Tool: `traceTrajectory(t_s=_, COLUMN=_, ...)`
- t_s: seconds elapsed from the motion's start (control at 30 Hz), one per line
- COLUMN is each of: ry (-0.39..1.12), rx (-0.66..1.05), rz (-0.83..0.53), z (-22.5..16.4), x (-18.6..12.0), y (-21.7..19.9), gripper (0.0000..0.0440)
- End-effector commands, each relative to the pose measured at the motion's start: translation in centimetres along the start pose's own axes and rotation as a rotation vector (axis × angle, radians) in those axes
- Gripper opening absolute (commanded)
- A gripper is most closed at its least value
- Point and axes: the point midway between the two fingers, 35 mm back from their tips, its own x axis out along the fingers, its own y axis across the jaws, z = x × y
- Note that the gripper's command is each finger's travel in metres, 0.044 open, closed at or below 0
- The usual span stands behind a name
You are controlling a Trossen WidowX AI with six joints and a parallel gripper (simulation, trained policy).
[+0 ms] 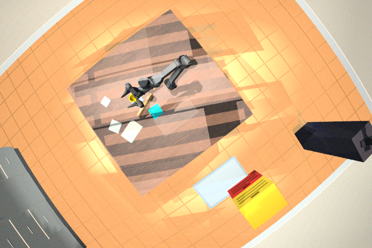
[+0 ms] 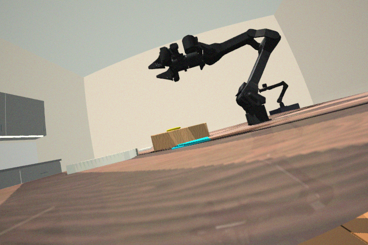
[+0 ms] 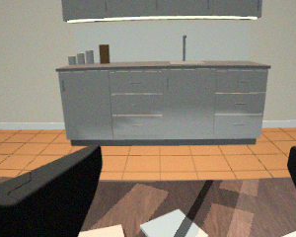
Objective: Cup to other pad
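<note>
Top view, cup: the yellow-rimmed cup (image 1: 132, 98) (image 2: 173, 129) is on the left part of the desk (image 1: 174, 172) (image 2: 190, 187) (image 3: 138, 195), toward its left corner, reddish contents inside.
Gripper: high above the desk in the exterior view, fingers wide apart, holding nothing; the gripper (image 1: 127, 99) (image 2: 153, 72) (image 3: 194, 156) is apart from the cup.
Wooden bar: the bar (image 1: 142, 109) (image 2: 164, 141) stands between the cup and cyan pad (image 1: 155, 111) (image 2: 191, 143).
Other pad: cannot tell which surface is under the cup.
Lower-left edge: a pale square (image 1: 114, 126) (image 3: 174, 226) and a cream block (image 1: 132, 131) (image 2: 101, 160) (image 3: 108, 231) lie near it.
</note>
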Motion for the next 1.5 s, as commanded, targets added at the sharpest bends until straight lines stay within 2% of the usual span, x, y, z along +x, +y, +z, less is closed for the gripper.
traceTrajectory(t_s=0.0, ry=0.007, rx=0.003, rz=-0.002, z=-0.1, x=0.1, y=0.0, gripper=0.0374)
traceTrajectory(t_s=0.37, ry=0.130, rx=0.047, rz=-0.004, z=-1.6, x=0.9, y=0.6, gripper=0.0085)
traceTrajectory(t_s=0.43, ry=0.160, rx=0.056, rz=-0.001, z=-1.9, x=1.1, y=0.8, gripper=0.0050)
traceTrajectory(t_s=0.57, ry=0.218, rx=0.076, rz=0.011, z=-2.5, x=1.5, y=1.3, gripper=0.0054)
traceTrajectory(t_s=0.77, ry=0.304, rx=0.110, rz=0.024, z=-3.2, x=2.2, y=2.1, gripper=0.0119)
traceTrajectory(t_s=0.83, ry=0.333, rx=0.121, rz=0.027, z=-3.4, x=2.3, y=2.3, gripper=0.0128)
traceTrajectory(t_s=1.47, ry=0.633, rx=0.207, rz=0.006, z=-5.9, x=3.6, y=4.0, gripper=0.0106)
